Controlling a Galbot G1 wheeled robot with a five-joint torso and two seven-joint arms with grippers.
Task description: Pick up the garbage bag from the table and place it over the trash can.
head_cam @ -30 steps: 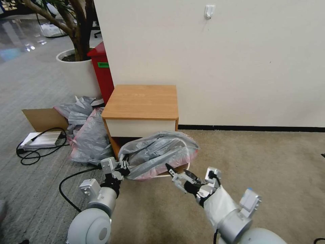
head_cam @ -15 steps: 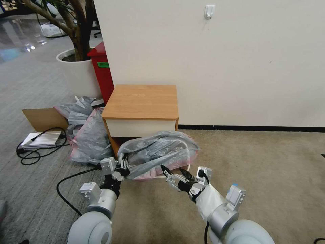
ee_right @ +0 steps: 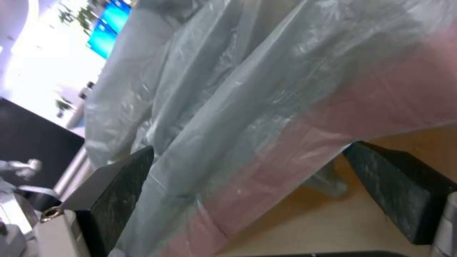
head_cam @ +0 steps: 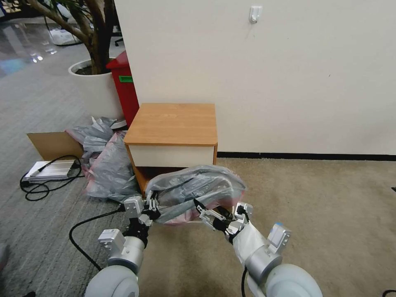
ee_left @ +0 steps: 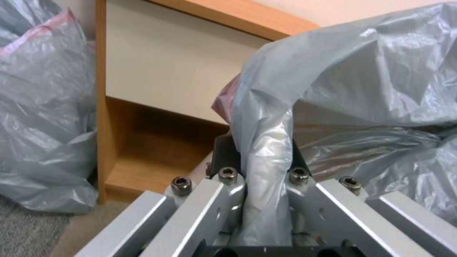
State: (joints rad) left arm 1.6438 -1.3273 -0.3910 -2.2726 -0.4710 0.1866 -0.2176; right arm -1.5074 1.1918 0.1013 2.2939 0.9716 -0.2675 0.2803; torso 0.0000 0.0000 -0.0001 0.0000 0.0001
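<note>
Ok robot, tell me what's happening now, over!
Left gripper shut on the garbage bag. Right gripper open, fingers straddling its pink edge. Table top bare. Nothing blocking.

- Head view: bright, even indoor light; the wall point(head_cam: 268, 74) is evenly lit, with no hard shadows.
- Glare spots shine on the glossy floor point(head_cam: 29, 45) far left.
- The shelf point(head_cam: 154, 172) under the table point(head_cam: 173, 123) lies in shade.
- Straight lines bow slightly toward the edges.
- Left wrist view: soft sheen on the bag point(ee_left: 362, 82); near metal slightly blurred.
- Right wrist view: soft focus, blown-out brightness in one corner.
</note>
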